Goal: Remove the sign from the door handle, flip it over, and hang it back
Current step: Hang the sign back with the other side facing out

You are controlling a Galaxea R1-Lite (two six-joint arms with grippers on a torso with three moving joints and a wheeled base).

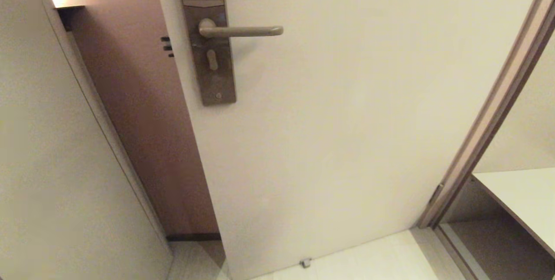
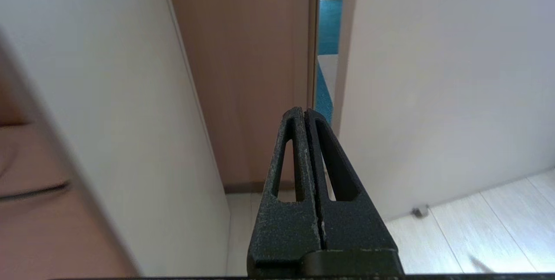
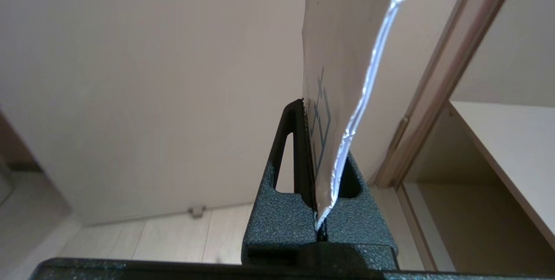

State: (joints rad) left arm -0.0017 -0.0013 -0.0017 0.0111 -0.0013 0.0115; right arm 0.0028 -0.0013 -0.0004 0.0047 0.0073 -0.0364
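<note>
While the brownish-grey metal lever door handle (image 1: 241,31) is standing bare | my right gripper (image 3: 313,111) is clamping the flat pale card sign (image 3: 342,50) edge-on | left gripper (image 2: 305,113) is sitting closed, empty | risk: thin card slipping or bending when I'm rehanging it.

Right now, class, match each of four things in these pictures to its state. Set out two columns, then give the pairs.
Column one:
1. door handle
2. sign
3. left gripper
4. door

Column two:
A. shut, holding nothing
B. clamped between the right gripper's fingers
C. ajar, a gap at its edge
D. bare, nothing hanging on it

Pairs: 1-D, 2-B, 3-A, 4-C
</note>
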